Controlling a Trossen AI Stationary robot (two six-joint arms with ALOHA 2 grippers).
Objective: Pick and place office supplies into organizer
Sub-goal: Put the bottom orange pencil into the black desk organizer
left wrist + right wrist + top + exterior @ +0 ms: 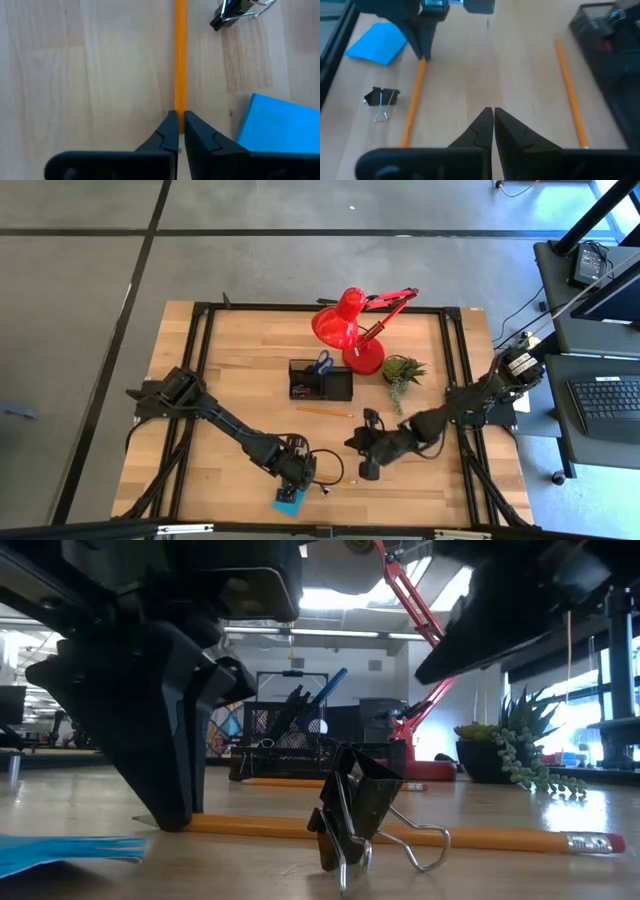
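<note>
My left gripper [179, 131] is shut and empty at one end of an orange pencil [180, 55] near the table's near edge, shown in the high view as left gripper [297, 471]. A black binder clip [235, 12] and the blue sticky-note pad [280, 125] lie flat beside it. A second orange pencil [325, 411] lies in front of the black organizer [322, 383], which holds blue-handled scissors [322, 363]. My right gripper [493, 117] is shut and empty above the bare wood between the two pencils. My left gripper has its two fingers closed just over the orange pencil at the end [179, 120] away from the eraser [590, 842]. The fingers [172, 780] come from above, pointing down, and lie in line with the pencil. The pencil [400, 833] lies flat on the table.
The red desk lamp [350, 325] and a small green plant [402, 370] stand behind and to the right of the organizer. The clip [355, 810] sits close to the near pencil's middle. Bare wood stretches over the table's left half.
</note>
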